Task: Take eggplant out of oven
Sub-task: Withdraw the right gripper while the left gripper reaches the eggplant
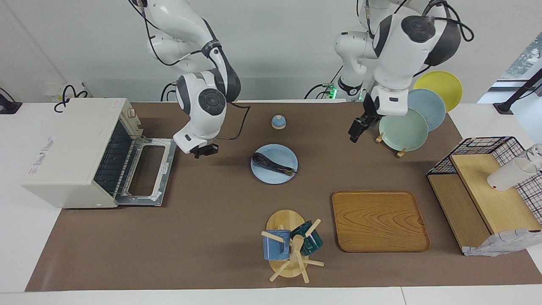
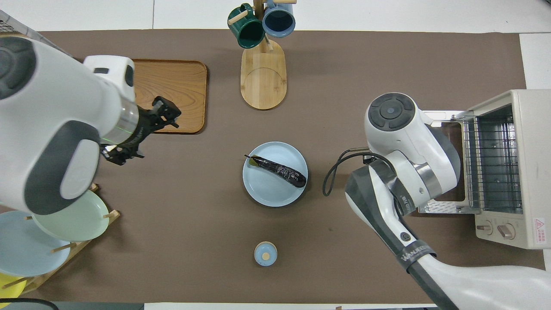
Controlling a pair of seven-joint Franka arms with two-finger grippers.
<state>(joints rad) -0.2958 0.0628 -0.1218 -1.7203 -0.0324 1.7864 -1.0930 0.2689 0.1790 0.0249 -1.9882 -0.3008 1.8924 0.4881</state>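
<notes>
Purple eggplant point(image 1: 273, 164) on blue plate point(image 1: 288, 157), oven point(image 1: 67, 152) open, left gripper open, right gripper's jaws unreadable.

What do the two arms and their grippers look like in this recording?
Both arms have glossy white rounded shells with dark grey joint caps and bands, and black cables loop along them. The right arm carries a grey strap with lettering near its wrist. The left gripper and the right gripper are small and black, each under a white boxy flange. A green light glows at the left arm's base.
</notes>
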